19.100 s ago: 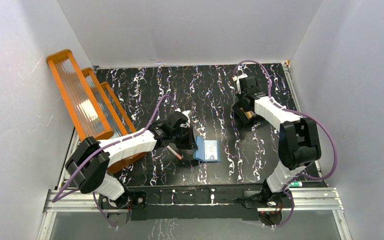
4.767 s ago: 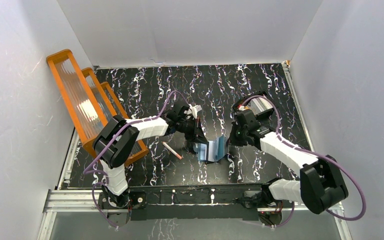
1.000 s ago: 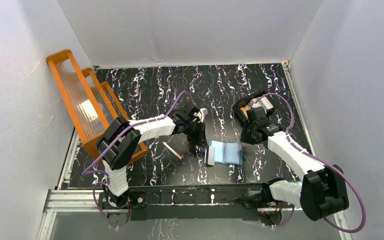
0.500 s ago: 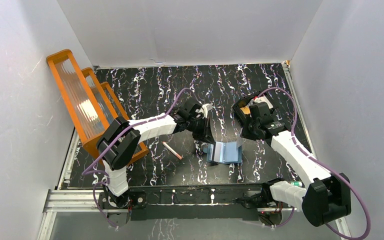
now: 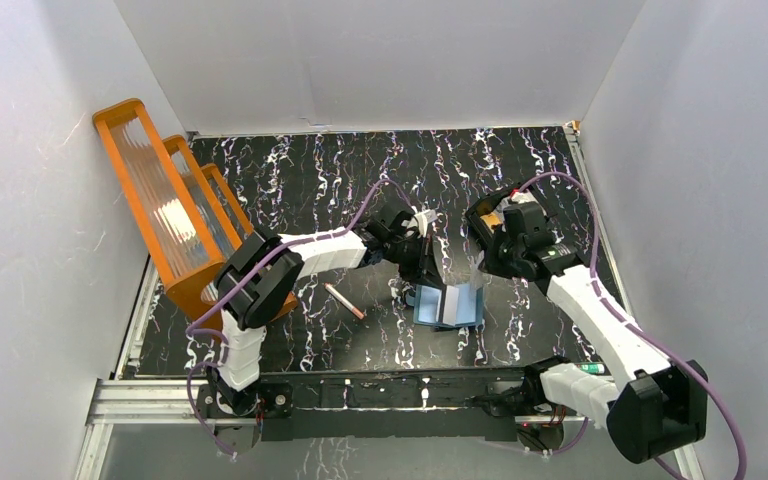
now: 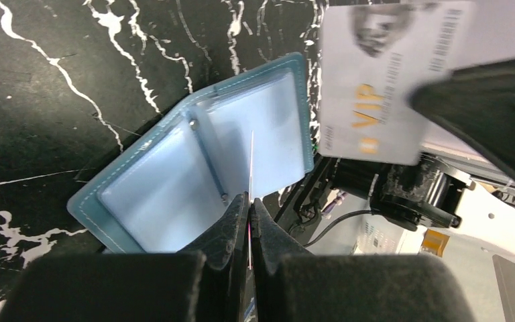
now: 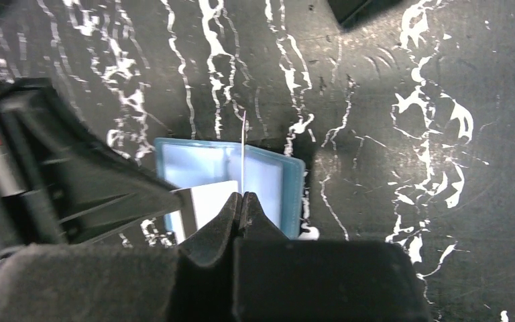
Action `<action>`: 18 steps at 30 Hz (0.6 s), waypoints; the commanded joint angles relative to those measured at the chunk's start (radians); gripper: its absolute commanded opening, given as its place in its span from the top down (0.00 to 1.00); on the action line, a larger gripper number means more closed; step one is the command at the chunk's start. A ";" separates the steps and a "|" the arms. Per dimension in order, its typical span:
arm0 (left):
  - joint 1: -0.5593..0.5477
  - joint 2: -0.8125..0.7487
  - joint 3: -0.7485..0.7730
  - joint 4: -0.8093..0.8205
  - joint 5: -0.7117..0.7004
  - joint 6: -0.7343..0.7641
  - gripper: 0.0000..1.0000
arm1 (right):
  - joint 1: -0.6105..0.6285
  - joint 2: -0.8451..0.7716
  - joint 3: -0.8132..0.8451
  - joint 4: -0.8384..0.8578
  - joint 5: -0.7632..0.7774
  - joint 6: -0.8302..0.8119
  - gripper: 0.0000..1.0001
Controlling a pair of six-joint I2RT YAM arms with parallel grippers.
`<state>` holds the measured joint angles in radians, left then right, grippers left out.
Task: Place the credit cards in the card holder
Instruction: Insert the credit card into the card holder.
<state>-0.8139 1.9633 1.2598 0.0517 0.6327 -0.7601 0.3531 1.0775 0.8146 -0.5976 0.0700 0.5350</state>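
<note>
**Each end effector grips a card over the open card holder**

At the far left an orange ribbed rack (image 5: 160, 205) stands along the wall, at the edge of the black, white-veined worktop (image 5: 300, 180). Right of it a thin pink stick (image 5: 344, 300) lies flat on the worktop, apart from everything else.

Next comes the left end effector (image 6: 249, 200), its jaws closed on a pale card (image 7: 211, 201). In its own wrist view that card shows only as a thin edge-on line rising from between the fingers, over the middle of the card holder.

The card holder (image 6: 194, 174) lies open near the front middle of the worktop, between the two end effectors. Its light blue inner side faces up inside a teal border, with a spine down the middle and a clear pocket on each side. From above, its right leaf looks tipped up a little.

To the right, the right end effector (image 7: 241, 198) is closed on a silver card (image 6: 375, 80) with gold "VIP" lettering. It holds the card over the holder's right leaf; whether the card touches the holder cannot be told.

Behind the right arm a black tray (image 5: 476, 213) sits farther back, mostly hidden
</note>
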 commanded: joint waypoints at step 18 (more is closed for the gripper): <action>0.029 -0.123 -0.016 -0.278 -0.134 0.121 1.00 | -0.024 -0.044 -0.307 0.410 -0.249 0.102 1.00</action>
<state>-0.8078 1.9583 1.2644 -0.1314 0.5365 -0.6765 0.3508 1.0355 0.5220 -0.3153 -0.1390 0.6590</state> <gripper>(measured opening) 0.008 0.011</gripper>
